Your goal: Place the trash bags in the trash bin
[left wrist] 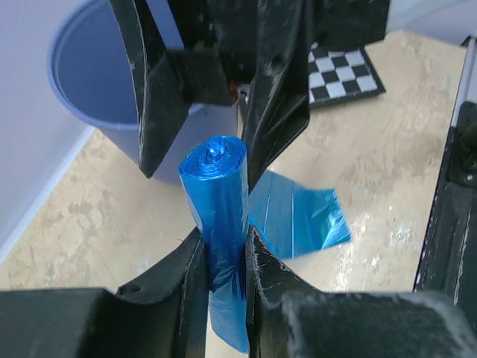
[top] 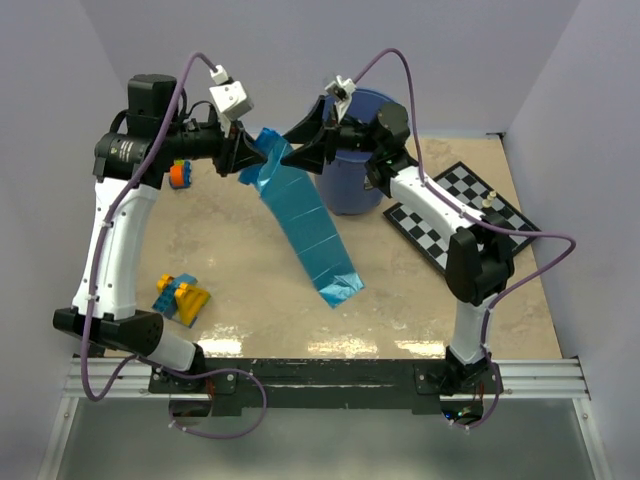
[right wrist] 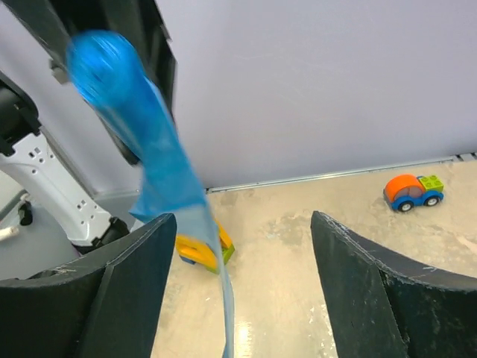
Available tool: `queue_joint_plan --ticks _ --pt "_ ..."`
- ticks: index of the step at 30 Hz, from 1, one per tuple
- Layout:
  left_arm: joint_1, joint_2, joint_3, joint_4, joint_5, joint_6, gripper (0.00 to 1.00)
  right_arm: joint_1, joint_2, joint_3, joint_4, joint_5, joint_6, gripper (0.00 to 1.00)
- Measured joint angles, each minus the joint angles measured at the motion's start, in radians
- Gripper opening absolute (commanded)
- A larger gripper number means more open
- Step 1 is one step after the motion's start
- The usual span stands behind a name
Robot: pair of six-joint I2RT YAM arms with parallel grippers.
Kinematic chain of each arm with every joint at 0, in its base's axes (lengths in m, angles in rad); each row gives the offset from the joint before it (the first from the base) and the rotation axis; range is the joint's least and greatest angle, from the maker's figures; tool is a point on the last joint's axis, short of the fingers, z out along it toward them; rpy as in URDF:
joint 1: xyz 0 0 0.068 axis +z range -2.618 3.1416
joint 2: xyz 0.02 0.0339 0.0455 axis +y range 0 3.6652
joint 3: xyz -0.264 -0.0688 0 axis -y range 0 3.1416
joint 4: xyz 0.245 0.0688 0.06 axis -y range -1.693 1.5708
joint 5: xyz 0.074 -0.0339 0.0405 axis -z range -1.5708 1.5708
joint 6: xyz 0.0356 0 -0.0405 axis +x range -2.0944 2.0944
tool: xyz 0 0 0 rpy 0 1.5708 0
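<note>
Holding the trash bags (top: 268, 148) in mid-air: your left gripper (top: 250, 160) is clamped on the roll, and your right gripper (top: 292, 150) is spread wide.
Top view: you've got both grippers meeting just left of the trash bin (top: 345, 190); a loose strip of bags hangs down, its end lying on the table (top: 230, 250). Left wrist: left fingers (left wrist: 264, 280) pinch the roll, the right fingers stand either side of it, bin behind. Right wrist: jaws apart, nothing gripped; roll blurred, upper left.
</note>
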Motion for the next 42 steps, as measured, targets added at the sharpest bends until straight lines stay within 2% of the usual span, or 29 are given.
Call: queue_joint_plan --ticks 9,14,18,23,28,30,35,36,42 --pt "0.000 -0.046 -0.039 0.118 0.041 -0.068 0.00 0.037 0.002 0.002 0.060 -0.010 0.069 0.75" --pt "0.000 -0.047 -0.076 0.140 0.012 -0.064 0.00 0.069 0.011 0.005 0.161 -0.058 0.150 0.74" --pt "0.000 -0.051 -0.099 0.171 -0.025 -0.065 0.00 0.083 0.014 0.018 0.174 -0.093 0.165 0.75" --pt "0.000 -0.066 -0.103 0.196 -0.040 -0.066 0.00 0.082 0.017 0.047 0.117 -0.077 0.146 0.60" --pt "0.000 -0.080 -0.109 0.211 -0.040 -0.071 0.00 0.082 0.028 0.090 0.022 0.002 0.105 0.55" --pt "0.000 -0.084 -0.114 0.211 -0.040 -0.072 0.00 0.082 0.035 0.090 0.014 0.025 0.103 0.43" --pt "0.003 -0.085 -0.117 0.212 -0.064 -0.071 0.00 0.086 0.055 0.091 0.002 0.039 0.100 0.04" --pt "0.004 -0.085 -0.117 0.212 -0.066 -0.071 0.00 0.086 0.056 0.091 -0.002 0.043 0.098 0.00" --pt "0.004 -0.086 -0.117 0.211 -0.081 -0.067 0.00 0.087 0.059 0.085 0.011 0.054 0.109 0.00"
